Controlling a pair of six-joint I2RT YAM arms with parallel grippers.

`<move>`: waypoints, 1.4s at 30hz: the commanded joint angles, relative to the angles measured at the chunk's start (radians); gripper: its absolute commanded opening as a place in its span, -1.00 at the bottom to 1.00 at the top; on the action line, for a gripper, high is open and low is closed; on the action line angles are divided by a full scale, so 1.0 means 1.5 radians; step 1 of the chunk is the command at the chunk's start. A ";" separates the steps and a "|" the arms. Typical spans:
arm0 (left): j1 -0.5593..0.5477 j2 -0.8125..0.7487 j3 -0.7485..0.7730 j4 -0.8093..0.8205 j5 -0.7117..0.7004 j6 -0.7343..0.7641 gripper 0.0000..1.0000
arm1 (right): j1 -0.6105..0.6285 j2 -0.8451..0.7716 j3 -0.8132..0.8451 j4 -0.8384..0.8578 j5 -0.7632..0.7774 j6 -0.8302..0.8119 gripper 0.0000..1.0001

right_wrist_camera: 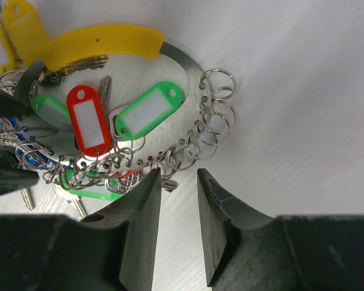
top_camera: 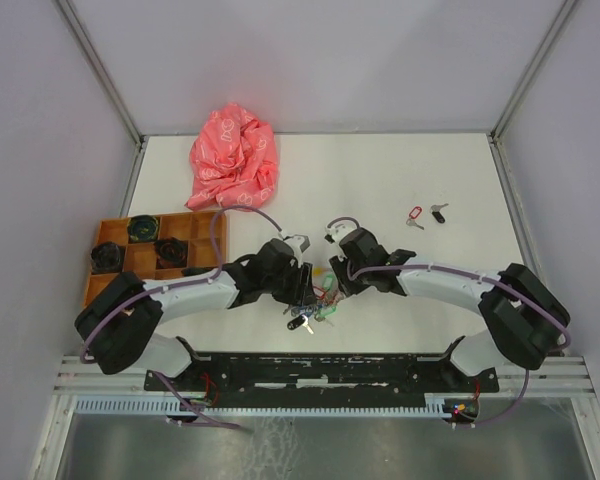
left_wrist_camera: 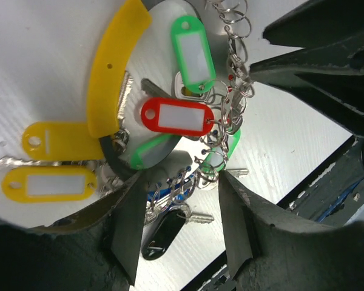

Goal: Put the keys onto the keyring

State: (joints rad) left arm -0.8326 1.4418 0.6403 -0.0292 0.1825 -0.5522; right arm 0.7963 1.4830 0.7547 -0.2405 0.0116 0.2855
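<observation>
White table (top_camera: 380,180): keys (top_camera: 416,214), pink cloth (top_camera: 233,157), orange tray (top_camera: 108,232).

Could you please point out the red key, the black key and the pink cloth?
red key (top_camera: 414,212): top view, on its head.
black key (top_camera: 438,214): top view, on its head.
pink cloth (top_camera: 234,157): top view, on its middle.

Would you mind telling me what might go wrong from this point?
The left gripper and right gripper crowd the same keyring bundle, so fingers may collide. Jaws could pinch several tangled split rings or a green tag. The keys lie far off, unheld.
</observation>
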 commanded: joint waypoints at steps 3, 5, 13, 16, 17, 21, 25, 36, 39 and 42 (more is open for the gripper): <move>-0.001 -0.093 0.033 -0.083 -0.097 0.015 0.20 | -0.005 -0.086 -0.006 -0.007 0.048 -0.027 -0.17; -0.001 -0.106 0.043 -0.088 -0.108 0.025 0.21 | -0.009 -0.106 -0.022 -0.001 0.033 -0.026 -0.16; -0.001 -0.043 0.089 -0.045 -0.098 0.052 0.24 | -0.014 -0.074 -0.032 0.041 -0.052 -0.041 -0.19; 0.000 -0.010 0.100 -0.027 -0.087 0.054 0.23 | -0.014 -0.061 -0.038 0.055 -0.062 -0.043 -0.19; 0.000 -0.001 0.104 -0.019 -0.082 0.054 0.23 | -0.014 -0.057 -0.039 0.061 -0.064 -0.044 -0.19; 0.000 0.039 0.115 -0.002 -0.069 0.053 0.21 | -0.014 -0.032 -0.044 0.090 -0.066 -0.044 -0.19; 0.001 0.065 0.113 -0.001 -0.074 0.050 0.17 | -0.014 0.001 -0.052 0.129 -0.065 -0.035 -0.23; 0.001 0.046 0.052 0.022 -0.082 0.030 0.10 | -0.014 -0.011 -0.042 0.104 -0.053 -0.050 -0.63; 0.003 0.020 0.049 0.023 -0.099 0.043 0.10 | -0.013 -0.039 -0.030 0.081 -0.062 -0.059 -0.78; 0.014 -0.011 0.046 0.037 -0.116 0.050 0.12 | -0.014 -0.065 -0.012 0.061 -0.063 -0.074 -0.91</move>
State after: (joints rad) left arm -0.8303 1.5093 0.7116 -0.0429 0.0528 -0.5095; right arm 0.7769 1.4582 0.6842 -0.1196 -0.0792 0.2111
